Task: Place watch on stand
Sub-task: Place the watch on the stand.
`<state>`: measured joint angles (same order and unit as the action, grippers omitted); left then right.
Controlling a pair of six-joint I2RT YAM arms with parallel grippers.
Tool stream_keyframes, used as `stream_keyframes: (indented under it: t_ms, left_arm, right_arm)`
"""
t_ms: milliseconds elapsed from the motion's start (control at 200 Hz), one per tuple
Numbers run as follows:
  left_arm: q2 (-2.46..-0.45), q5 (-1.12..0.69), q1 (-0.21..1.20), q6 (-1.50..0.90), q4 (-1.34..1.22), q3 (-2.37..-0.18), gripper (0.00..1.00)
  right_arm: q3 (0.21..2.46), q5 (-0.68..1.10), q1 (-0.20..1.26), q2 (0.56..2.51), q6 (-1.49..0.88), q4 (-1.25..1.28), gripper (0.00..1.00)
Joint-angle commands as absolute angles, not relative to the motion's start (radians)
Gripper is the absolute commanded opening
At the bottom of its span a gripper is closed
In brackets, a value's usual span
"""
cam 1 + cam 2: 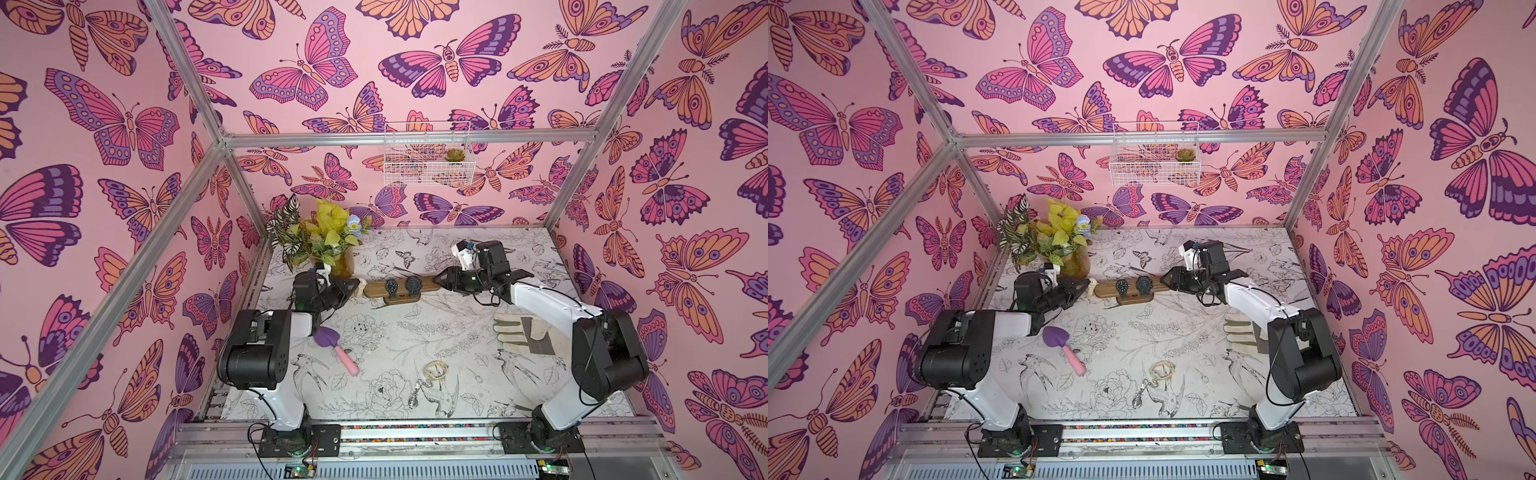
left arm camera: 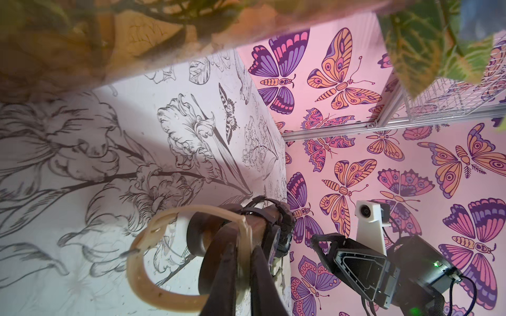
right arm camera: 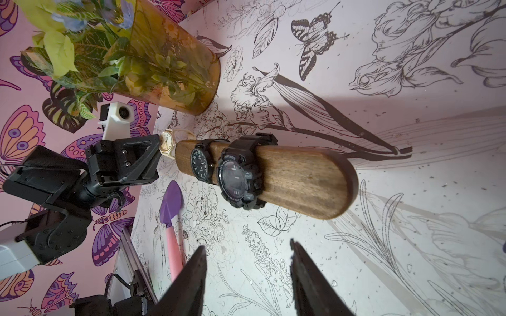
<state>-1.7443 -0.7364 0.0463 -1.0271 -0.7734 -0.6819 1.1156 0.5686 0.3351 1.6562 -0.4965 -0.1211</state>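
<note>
Insertion alignment

Nearest, the left gripper (image 1: 355, 286) is clamped on the strap of the cream watch (image 3: 167, 142), which sits at the adjacent end of the stand (image 3: 301, 177), apparently not yet threaded. Centre the loop on the bar, then slide it along the axis toward the two black watches (image 3: 238, 177). Farthest, the right gripper (image 3: 247, 246) stands half-open and empty; brace the bar if it shifts.
</note>
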Motion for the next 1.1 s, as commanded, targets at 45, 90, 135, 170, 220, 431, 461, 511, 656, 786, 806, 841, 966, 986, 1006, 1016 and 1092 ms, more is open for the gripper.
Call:
stream_keyframes:
  t_ms: [45, 90, 135, 170, 220, 431, 461, 511, 656, 786, 806, 841, 966, 986, 1006, 1016, 1092]
  left_arm:
    - [-1.776, -0.743, 0.086, -1.035, -0.824, -0.717, 0.0]
    - [-1.778, -0.741, 0.092, -1.038, -0.825, -0.719, 0.0]
    - [-1.777, -0.741, 0.096, -1.038, -0.825, -0.722, 0.0]
    - [-1.778, -0.739, 0.099, -1.039, -0.825, -0.72, 0.0]
    - [-1.775, -0.737, 0.102, -1.041, -0.826, -0.717, 0.0]
    - [-1.774, -0.726, 0.127, -1.054, -0.837, -0.709, 0.0]
    - [-1.774, -0.724, 0.129, -1.056, -0.841, -0.706, 0.0]
    - [-1.772, -0.721, 0.133, -1.061, -0.845, -0.703, 0.0]
    - [-1.752, -0.709, 0.141, -1.072, -0.851, -0.685, 0.0]
    - [-1.728, -0.698, 0.146, -1.069, -0.836, -0.675, 0.0]
    - [-1.724, -0.697, 0.146, -1.068, -0.833, -0.674, 0.0]
    - [-1.718, -0.693, 0.147, -1.069, -0.83, -0.672, 0.0]
    - [-1.709, -0.683, 0.158, -1.069, -0.825, -0.667, 0.0]
    - [-1.709, -0.683, 0.16, -1.069, -0.824, -0.667, 0.0]
    - [-1.708, -0.681, 0.163, -1.069, -0.824, -0.666, 0.0]
    - [-1.709, -0.681, 0.164, -1.069, -0.824, -0.666, 0.0]
    - [-1.711, -0.68, 0.172, -1.071, -0.824, -0.666, 0.0]
  right_arm:
    - [1.144, 0.561, 0.327, 1.673, -0.485, -0.129, 0.51]
    - [1.143, 0.56, 0.328, 1.673, -0.484, -0.128, 0.51]
    - [1.143, 0.558, 0.327, 1.675, -0.483, -0.129, 0.51]
    - [1.143, 0.557, 0.328, 1.676, -0.483, -0.128, 0.51]
    - [1.145, 0.557, 0.328, 1.679, -0.483, -0.126, 0.51]
    - [1.144, 0.56, 0.327, 1.684, -0.482, -0.123, 0.51]
    - [1.145, 0.558, 0.327, 1.683, -0.481, -0.123, 0.51]
    - [1.144, 0.554, 0.327, 1.681, -0.479, -0.124, 0.51]
    - [1.144, 0.516, 0.327, 1.676, -0.472, -0.139, 0.51]
    - [1.139, 0.435, 0.327, 1.661, -0.469, -0.153, 0.5]
    - [1.14, 0.423, 0.327, 1.66, -0.468, -0.157, 0.5]
    - [1.141, 0.392, 0.327, 1.657, -0.468, -0.165, 0.49]
    - [1.147, 0.316, 0.326, 1.654, -0.476, -0.177, 0.47]
    - [1.15, 0.304, 0.325, 1.656, -0.476, -0.179, 0.46]
    - [1.153, 0.295, 0.326, 1.657, -0.477, -0.182, 0.46]
    - [1.154, 0.29, 0.327, 1.658, -0.477, -0.184, 0.46]
    - [1.171, 0.257, 0.325, 1.67, -0.476, -0.2, 0.45]
